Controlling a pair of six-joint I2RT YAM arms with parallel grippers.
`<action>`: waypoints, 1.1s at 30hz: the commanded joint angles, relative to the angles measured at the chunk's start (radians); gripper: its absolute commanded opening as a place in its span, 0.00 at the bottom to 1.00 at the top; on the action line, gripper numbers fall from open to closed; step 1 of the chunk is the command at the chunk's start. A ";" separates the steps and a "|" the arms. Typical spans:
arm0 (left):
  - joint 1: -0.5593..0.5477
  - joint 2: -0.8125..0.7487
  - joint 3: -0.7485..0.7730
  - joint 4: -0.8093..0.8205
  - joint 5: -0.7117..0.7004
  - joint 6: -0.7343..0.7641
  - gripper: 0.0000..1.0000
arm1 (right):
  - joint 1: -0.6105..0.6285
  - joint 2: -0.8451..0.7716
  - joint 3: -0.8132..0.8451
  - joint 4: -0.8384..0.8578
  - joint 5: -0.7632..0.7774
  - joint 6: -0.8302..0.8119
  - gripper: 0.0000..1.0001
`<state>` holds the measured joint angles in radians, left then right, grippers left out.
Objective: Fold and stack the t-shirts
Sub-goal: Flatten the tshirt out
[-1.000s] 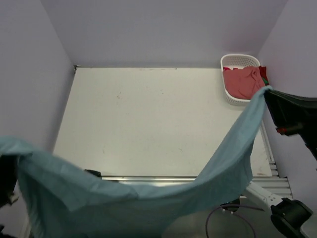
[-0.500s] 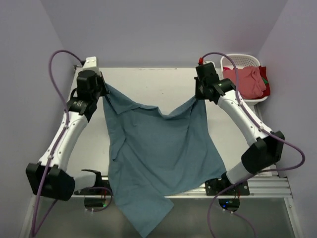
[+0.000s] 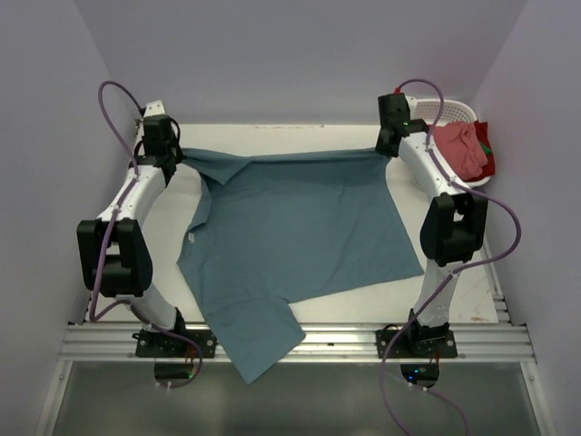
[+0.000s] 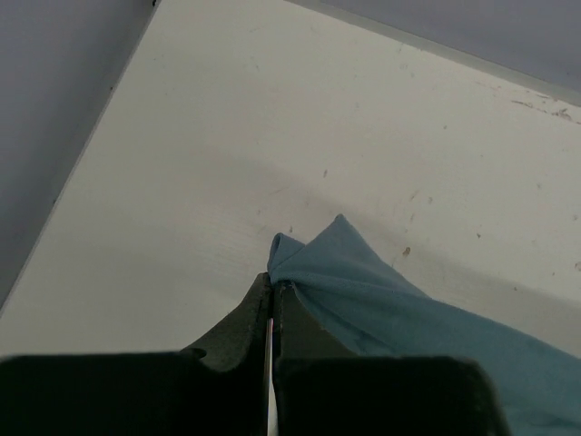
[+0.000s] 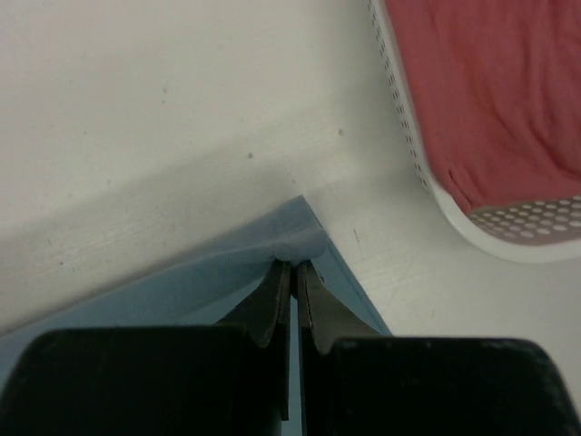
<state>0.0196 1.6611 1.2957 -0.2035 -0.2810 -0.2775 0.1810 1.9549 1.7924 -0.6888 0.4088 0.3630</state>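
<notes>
Teal t-shirt (image 3: 300, 236) lies spread on the tabletop (image 3: 290, 138), near corner drooping over the front edge; nothing folded yet. Left gripper (image 4: 272, 291) and right gripper (image 5: 292, 268) each clamp a far corner; pink t-shirt (image 3: 454, 150) waits in the basket (image 3: 436, 107).

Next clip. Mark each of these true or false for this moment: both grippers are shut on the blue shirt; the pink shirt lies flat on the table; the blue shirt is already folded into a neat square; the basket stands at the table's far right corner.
1. Both grippers are shut on the blue shirt. True: the left gripper and the right gripper each pinch a far corner of the blue shirt.
2. The pink shirt lies flat on the table. False: the pink shirt is bunched inside the basket.
3. The blue shirt is folded into a neat square. False: it lies spread out and unfolded, with its near part hanging over the table edge.
4. The basket stands at the table's far right corner. True.
</notes>
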 commanded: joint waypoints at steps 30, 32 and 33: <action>-0.081 -0.075 -0.104 0.082 0.229 -0.155 0.12 | -0.015 -0.195 -0.188 0.264 -0.039 0.030 0.00; -0.081 -0.046 -0.128 0.049 0.209 -0.164 0.00 | -0.015 -0.203 -0.209 0.227 -0.048 0.039 0.00; -0.081 -0.037 -0.148 0.044 0.194 -0.164 0.00 | -0.017 -0.205 -0.235 0.226 -0.063 0.037 0.00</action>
<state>-0.0685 1.5784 1.2053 -0.0746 -0.0563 -0.4202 0.1635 1.7390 1.6222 -0.3901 0.3870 0.3920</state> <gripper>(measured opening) 0.016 0.010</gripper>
